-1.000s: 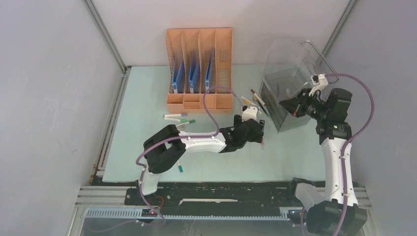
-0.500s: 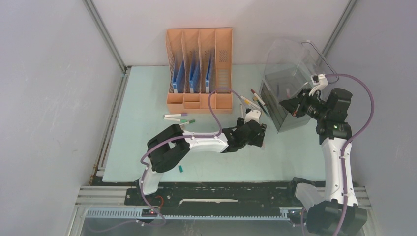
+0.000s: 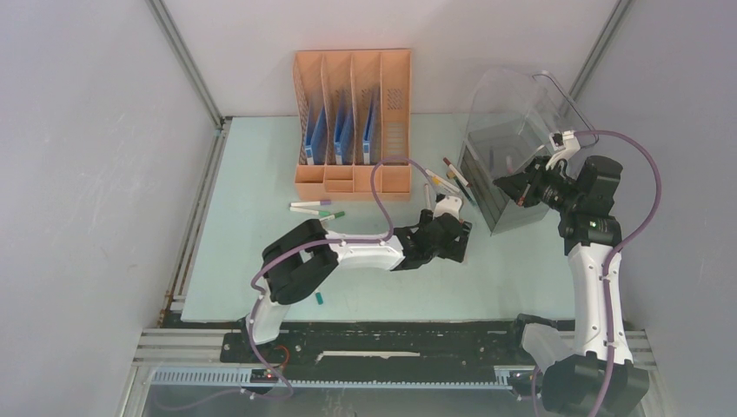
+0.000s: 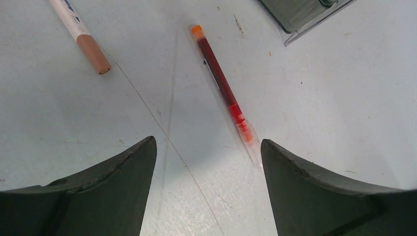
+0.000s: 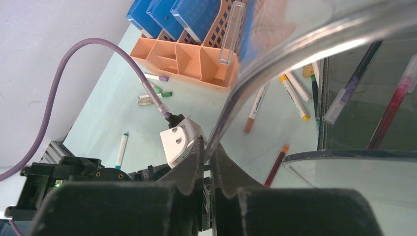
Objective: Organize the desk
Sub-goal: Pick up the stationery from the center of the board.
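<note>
Left gripper point(image 4: 207, 145) is hovering wide open over the red pen point(image 4: 223, 88), right gripper point(image 5: 209, 147) is pinching the bin's clear lid point(image 5: 305, 39). Next: lowering and closing, I reckon.

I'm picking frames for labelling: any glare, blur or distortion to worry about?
Top view: even light on the desk, only soft shadows. Left wrist view: red pen sharp, near fingers dark and soft. Right wrist view: bright glare along the bin's curved clear edge; pens behind its wall look tinted.

the desk point(image 3: 252, 174) is flat, pale mint-green, faintly scratched and speckled.
</note>
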Robot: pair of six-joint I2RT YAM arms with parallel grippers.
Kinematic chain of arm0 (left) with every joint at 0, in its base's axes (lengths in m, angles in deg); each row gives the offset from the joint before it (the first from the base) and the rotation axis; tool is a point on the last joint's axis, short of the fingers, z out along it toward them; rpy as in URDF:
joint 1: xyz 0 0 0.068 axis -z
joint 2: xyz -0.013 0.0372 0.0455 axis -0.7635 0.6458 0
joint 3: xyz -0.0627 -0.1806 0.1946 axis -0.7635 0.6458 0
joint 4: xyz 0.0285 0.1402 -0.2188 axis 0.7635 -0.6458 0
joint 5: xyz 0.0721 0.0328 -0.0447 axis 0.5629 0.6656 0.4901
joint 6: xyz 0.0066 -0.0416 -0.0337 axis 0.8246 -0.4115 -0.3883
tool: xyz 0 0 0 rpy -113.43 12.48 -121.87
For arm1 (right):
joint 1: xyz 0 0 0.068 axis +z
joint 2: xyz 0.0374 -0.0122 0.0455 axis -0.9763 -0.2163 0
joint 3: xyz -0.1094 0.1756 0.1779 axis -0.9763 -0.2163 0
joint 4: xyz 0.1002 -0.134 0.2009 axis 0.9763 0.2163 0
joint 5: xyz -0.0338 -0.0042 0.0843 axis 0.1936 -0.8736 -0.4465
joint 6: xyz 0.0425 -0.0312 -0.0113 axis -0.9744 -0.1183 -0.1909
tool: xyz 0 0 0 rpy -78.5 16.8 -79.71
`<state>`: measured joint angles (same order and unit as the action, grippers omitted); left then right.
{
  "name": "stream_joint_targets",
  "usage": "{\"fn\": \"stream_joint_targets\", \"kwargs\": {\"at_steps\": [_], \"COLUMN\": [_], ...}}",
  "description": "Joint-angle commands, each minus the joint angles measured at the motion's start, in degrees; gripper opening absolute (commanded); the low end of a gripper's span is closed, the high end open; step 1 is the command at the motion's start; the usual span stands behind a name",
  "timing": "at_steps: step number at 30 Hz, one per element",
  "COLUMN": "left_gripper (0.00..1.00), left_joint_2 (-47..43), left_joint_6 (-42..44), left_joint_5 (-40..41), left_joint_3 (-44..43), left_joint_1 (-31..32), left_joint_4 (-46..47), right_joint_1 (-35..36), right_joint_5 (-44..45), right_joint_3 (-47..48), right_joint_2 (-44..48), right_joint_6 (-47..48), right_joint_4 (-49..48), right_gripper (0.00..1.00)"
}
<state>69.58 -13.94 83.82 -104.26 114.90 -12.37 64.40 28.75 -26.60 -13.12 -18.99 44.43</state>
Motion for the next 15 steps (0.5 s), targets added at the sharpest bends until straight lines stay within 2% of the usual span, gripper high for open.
{"fn": "stream_joint_targets", "kwargs": {"at_steps": [1,4,8,15], "left_gripper": [0.85,0.85,0.85,0.84], "left_joint_2": [0.52,1.05,3.86,6.37], "left_joint_6": [0.59,-0.61,-1.88,-1.28], "left_joint_5": [-0.36,1.23,4.68,5.65], "left_joint_3": [-2.45,-3.57,-9.47,-15.48], "left_joint_1": [0.18,0.19,0.33,0.53], "left_joint_4": [1.05,-0.38,-9.18,-12.76], "right_joint_1": [1.28,1.28,1.32,1.31], "right_joint_5": [-3.85,-3.8,-3.89,-3.81], "right_joint_3": [3.09,3.11,3.05,3.09], "right_joint_2": [1.94,1.98,1.95,1.96], "right_joint_6": [2.07,2.07,1.98,2.04], "right_joint_4": [-1.44,-1.44,-1.44,-1.44], "right_gripper": [0.09,0.09,0.09,0.09]}}
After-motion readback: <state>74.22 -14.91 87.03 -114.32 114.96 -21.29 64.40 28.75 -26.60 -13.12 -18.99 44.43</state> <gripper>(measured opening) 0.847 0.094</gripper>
